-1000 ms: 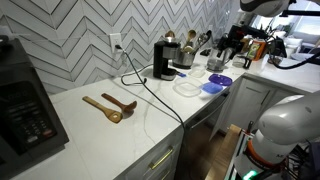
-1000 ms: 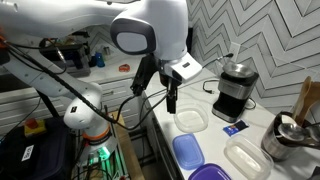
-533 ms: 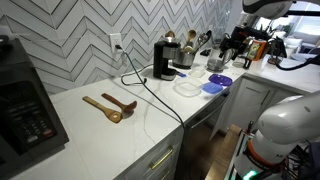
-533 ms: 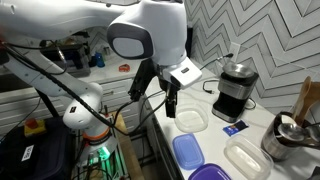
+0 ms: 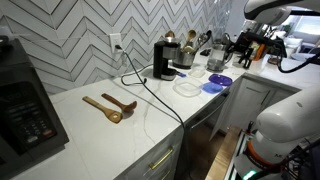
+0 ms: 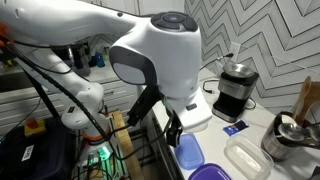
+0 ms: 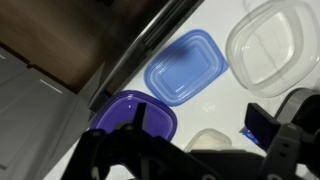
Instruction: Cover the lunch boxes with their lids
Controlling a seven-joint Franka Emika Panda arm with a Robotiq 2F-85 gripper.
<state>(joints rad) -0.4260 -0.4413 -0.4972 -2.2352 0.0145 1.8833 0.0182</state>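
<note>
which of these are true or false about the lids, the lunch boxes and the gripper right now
1. The blue lid lies on the counter, covering nothing: true.
2. The purple lid is already on a lunch box: false, it lies bare beside the blue lid.
3. The gripper holds a wooden spoon: false, it is open and empty; the wooden spoons lie further along the counter.
4. A clear lunch box sits uncovered next to the blue lid: true.

Wooden spoons point(image 5: 110, 106) and a coffee maker point(image 5: 163, 60) sit on the counter point(image 5: 95, 138).
</note>
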